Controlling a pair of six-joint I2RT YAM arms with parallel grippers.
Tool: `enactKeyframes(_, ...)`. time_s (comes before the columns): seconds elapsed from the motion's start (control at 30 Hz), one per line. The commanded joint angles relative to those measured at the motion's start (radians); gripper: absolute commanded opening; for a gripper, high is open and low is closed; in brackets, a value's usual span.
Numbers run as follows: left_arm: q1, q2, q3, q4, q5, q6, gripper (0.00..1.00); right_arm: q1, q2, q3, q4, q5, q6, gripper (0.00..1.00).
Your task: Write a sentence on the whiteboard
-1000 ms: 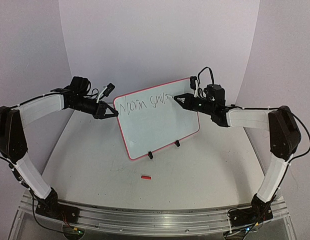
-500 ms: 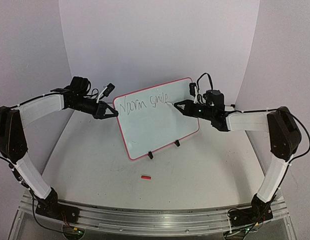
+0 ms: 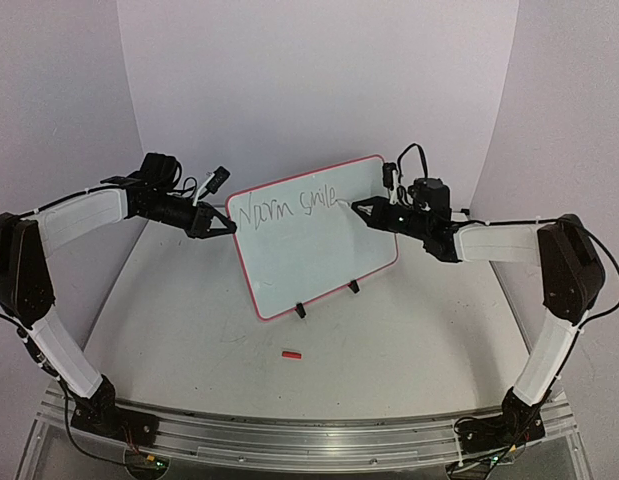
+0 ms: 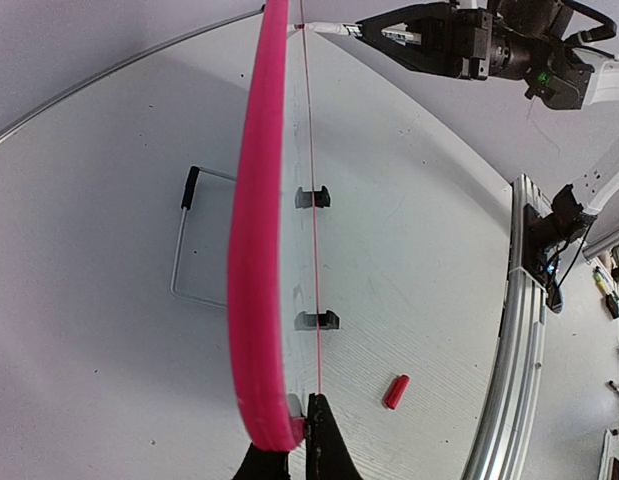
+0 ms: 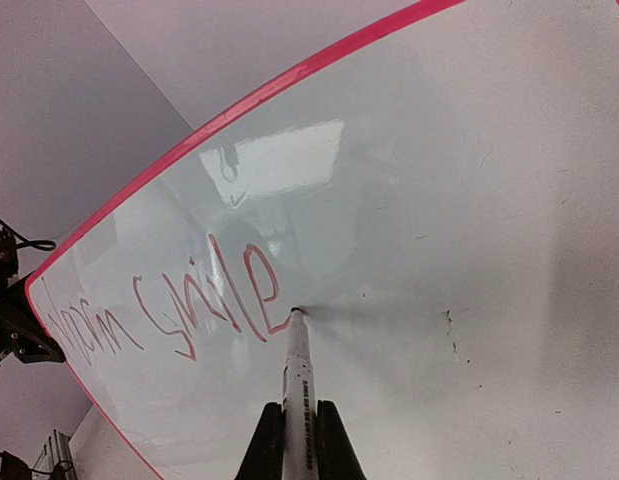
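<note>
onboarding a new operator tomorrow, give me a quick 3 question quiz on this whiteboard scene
1. True or false: the marker tip touches the whiteboard.
2. Which arm pinches the whiteboard's pink rim? A) left B) right
3. Fill in: the sentence currently reads "Norm ____".
Key: 1 true. 2 A; the left fingers pinch it, the right fingers hold the marker. 3 smile.
</note>
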Motion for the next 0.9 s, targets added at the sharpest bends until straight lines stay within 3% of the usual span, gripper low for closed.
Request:
enactKeyframes(0.0, -0.016, -0.010, -0.005, -0.042, -0.086, 0.104, 0.00, -0.002, -0.051, -0.015, 0.010, 0.013, -0.009, 0.00)
enactKeyframes(0.47, -0.017, -0.018, -0.012, -0.030, -0.093, 0.099, 0.00, -0.016, -0.189, -0.097, -0.028, -0.077, -0.021, 0.00)
enactKeyframes(0.87, -0.018, -0.014, -0.012, -0.029, -0.091, 0.099, 0.00, -0.069, -0.101, -0.002, -0.028, -0.229, -0.006, 0.00)
